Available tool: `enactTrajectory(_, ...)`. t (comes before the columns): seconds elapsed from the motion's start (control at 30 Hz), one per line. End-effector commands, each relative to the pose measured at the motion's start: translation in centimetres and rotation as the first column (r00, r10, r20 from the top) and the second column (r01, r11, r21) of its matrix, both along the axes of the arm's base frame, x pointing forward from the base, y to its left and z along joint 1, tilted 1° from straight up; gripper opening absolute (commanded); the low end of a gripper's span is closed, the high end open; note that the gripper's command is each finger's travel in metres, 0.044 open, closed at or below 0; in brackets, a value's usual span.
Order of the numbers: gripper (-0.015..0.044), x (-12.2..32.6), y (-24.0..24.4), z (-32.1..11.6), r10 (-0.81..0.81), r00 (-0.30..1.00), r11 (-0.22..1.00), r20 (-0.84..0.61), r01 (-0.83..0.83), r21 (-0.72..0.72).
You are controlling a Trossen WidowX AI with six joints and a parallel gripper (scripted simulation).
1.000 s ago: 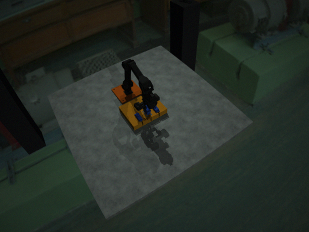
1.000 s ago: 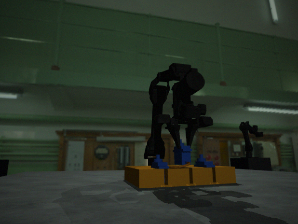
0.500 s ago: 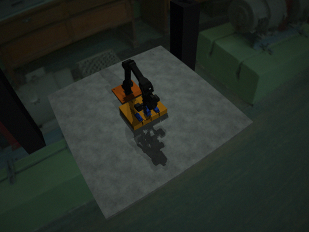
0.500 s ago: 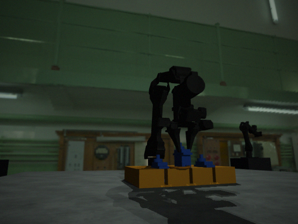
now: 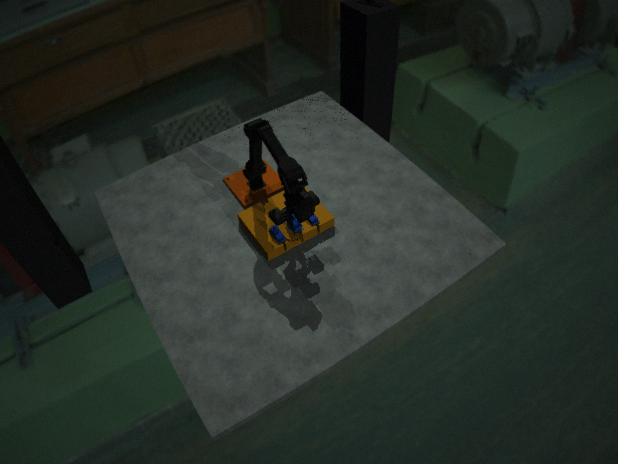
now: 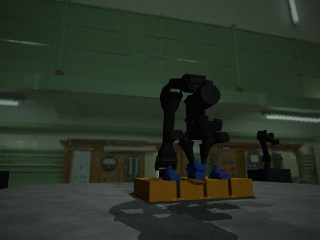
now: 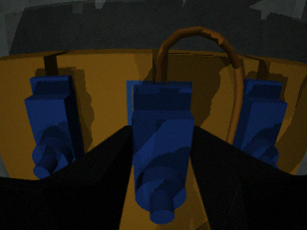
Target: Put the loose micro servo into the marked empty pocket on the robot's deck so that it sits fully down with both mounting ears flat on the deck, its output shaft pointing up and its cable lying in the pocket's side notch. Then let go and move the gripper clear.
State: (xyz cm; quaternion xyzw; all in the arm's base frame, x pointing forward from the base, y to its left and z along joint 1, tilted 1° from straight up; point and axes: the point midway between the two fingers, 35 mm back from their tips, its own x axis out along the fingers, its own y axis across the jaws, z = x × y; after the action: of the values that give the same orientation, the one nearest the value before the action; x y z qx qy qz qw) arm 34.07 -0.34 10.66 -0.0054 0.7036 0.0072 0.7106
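The loose blue micro servo (image 5: 295, 225) (image 6: 195, 173) (image 7: 163, 133) is upright between the fingers, shaft up. It stands higher than the two seated servos beside it, its lower body at the deck's top over the middle pocket. A blue pocket marking (image 7: 130, 104) shows at its left in the wrist view. The brown cable (image 7: 198, 32) arches from its far end to the right; whether it lies in the side notch cannot be told. My gripper (image 6: 199, 165) (image 7: 160, 133) is shut on the servo. The yellow deck (image 5: 252, 235) (image 6: 163, 190) (image 7: 107, 99) lies under it. The pocket's inside is hidden.
A seated blue servo (image 5: 277, 234) (image 6: 171, 175) (image 7: 52, 114) is left of the held one, and another (image 5: 313, 220) (image 6: 219, 174) (image 7: 264, 115) is right of it, both close to the fingers. The arm's orange base plate (image 5: 240, 189) is behind the deck on the grey table (image 5: 390, 260).
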Motion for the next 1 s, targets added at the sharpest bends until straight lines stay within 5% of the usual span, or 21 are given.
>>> enactTrajectory(0.0, 0.0, 0.0, 0.0, -0.4, -0.003, 1.0, 1.0, -0.003, 0.003, -0.001)
enactTrajectory(0.97, 0.0, 0.0, 0.0, -2.4, -0.003, 1.0, 1.0, -0.003, 0.003, -0.001)
